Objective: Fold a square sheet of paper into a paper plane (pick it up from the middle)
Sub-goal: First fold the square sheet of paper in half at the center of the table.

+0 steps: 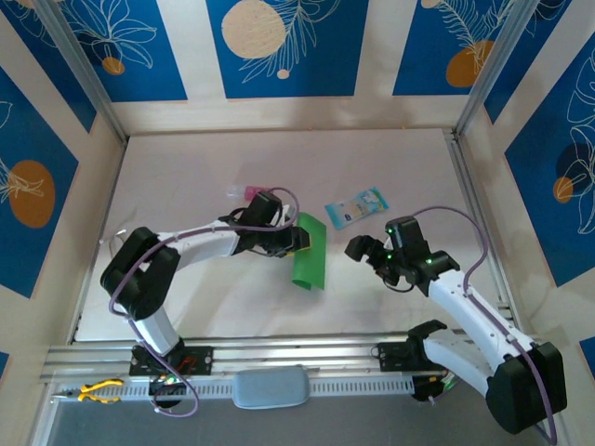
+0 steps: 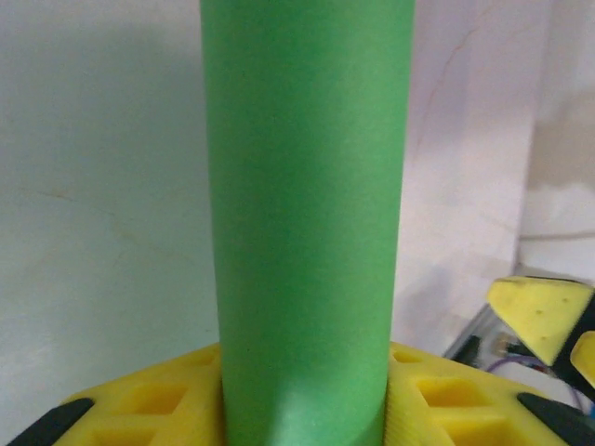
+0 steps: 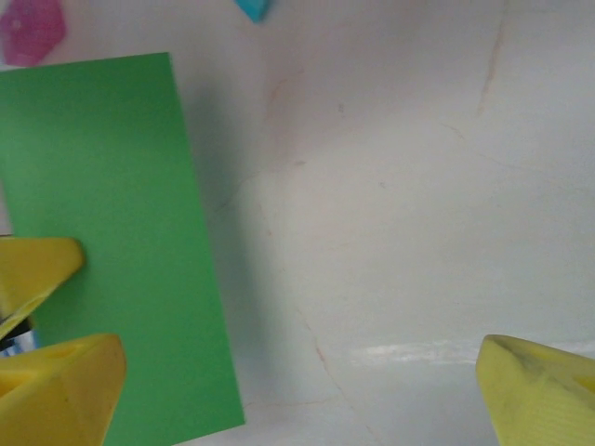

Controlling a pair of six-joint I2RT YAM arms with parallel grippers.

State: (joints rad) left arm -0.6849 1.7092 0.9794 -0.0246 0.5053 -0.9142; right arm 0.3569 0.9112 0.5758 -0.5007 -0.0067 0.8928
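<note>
My left jaws are pinching the green sheet of paper (image 1: 310,255) on its left edge, in the upper half. From above, the sheet looks like a narrow strip running away from me near the middle of the bench (image 1: 204,297). I cannot tell from there whether its near end touches the bench.

My right jaws are spread wide with nothing between them. They sit to the right of the sheet, with a gap of bare bench between us.

A pale blue packet (image 1: 356,208) lies beyond that gap, further from me and clear of the sheet.

My left wrist camera shows what the overhead view hides. The paper comes up from between my yellow pads (image 2: 149,409) and bows into a rounded column up the middle of the picture, so it is curved rather than flat. The pads press against it on either side at the base.

My right wrist camera shows the sheet's face as a flat rectangle on the left of the picture. Its long right edge is straight and throws a soft shadow on the bench. My left-hand yellow pad sits in front of the sheet's lower part, and the other pad is far off at the lower right, over bare bench. A small pink block (image 3: 33,28) sits past the sheet's far corner.
</note>
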